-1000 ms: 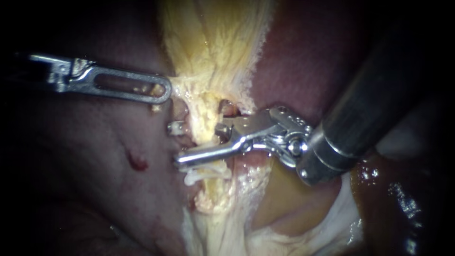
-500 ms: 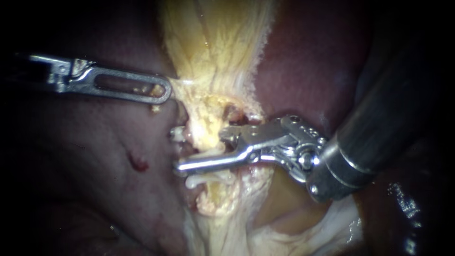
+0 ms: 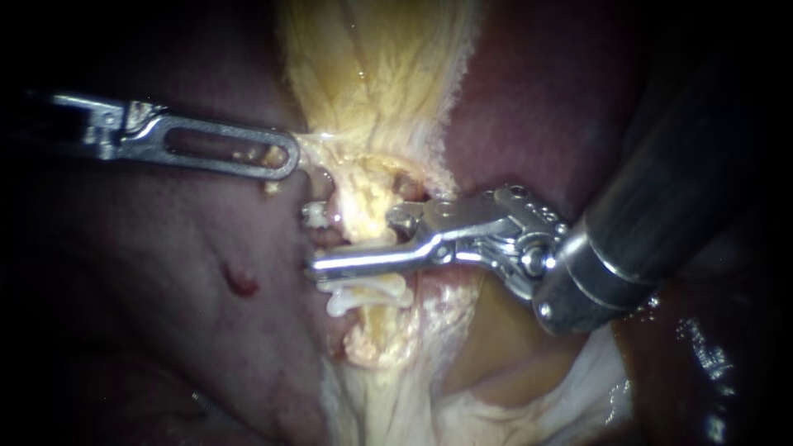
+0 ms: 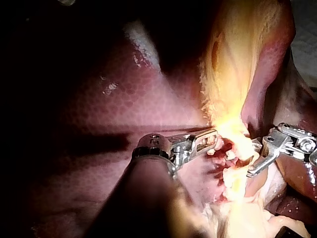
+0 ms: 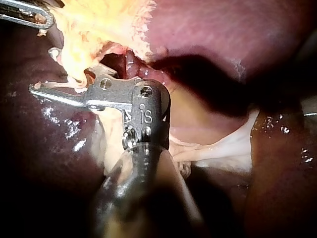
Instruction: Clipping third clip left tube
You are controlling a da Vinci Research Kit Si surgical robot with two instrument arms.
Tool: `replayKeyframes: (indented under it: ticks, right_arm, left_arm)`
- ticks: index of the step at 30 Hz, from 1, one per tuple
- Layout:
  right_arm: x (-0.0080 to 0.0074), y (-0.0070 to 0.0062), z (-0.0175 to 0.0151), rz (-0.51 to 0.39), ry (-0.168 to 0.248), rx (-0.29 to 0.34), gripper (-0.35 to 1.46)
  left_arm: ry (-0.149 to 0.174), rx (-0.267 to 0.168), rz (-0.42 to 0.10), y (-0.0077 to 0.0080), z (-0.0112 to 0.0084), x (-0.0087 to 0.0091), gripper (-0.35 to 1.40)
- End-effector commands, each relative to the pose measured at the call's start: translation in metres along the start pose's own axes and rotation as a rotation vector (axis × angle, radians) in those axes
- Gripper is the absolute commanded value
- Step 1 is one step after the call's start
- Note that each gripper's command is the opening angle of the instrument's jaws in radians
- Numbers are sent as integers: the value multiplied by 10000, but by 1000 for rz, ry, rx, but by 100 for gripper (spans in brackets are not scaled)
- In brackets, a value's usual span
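A yellowish, ragged tube (image 3: pixel 363 223) runs down the middle of the endoscope view. My right instrument (image 3: pixel 314 241) comes in from the right with its jaws open astride this tube. The lower jaw lies in front. The upper jaw passes behind, and a white clip tip (image 3: pixel 312 215) shows at its end. Two white clips (image 3: pixel 363 295) sit on the tube just below the lower jaw. My left instrument (image 3: pixel 285 158) is shut on a strand of the yellow tissue (image 3: pixel 318 149) and holds it taut to the left. In the right wrist view the right instrument (image 5: pixel 43 69) straddles the same tube.
Dark red liver (image 3: pixel 165 248) fills the left side and the upper right. Pale membrane (image 3: pixel 578 388) and a tan bulge (image 3: pixel 496 347) lie under the right instrument's shaft (image 3: pixel 661 206). A small red spot (image 3: pixel 239 282) marks the liver. In the left wrist view the left instrument (image 4: pixel 210 141) faces the right instrument (image 4: pixel 257 166).
The right instrument dipped slightly, then rose along the tube, so its lower jaw sits just above the white clips. Its jaw gap looks a little narrower. The left instrument has stayed put.
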Motion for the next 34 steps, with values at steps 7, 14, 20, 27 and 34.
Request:
replayKeyframes:
  ticks: [7,14,20,27,34]
  right_arm:
    - [1,0,-7,1,3,-17,3]
    - [-1,-1,-10,4,7,-34,-35]
    - [-6,0,-10,-5,-27,47,-35]
    - [-7,1,-11,-6,-27,47,-35]
    - [-7,2,-12,-6,-27,44,-35]
  left_arm:
    - [0,0,1,1,1,1,-35]
    - [-1,0,1,1,1,1,-35]
    - [-1,0,1,1,1,1,-35]
    - [0,0,1,1,1,1,-35]
    - [-1,0,0,1,1,0,-35]
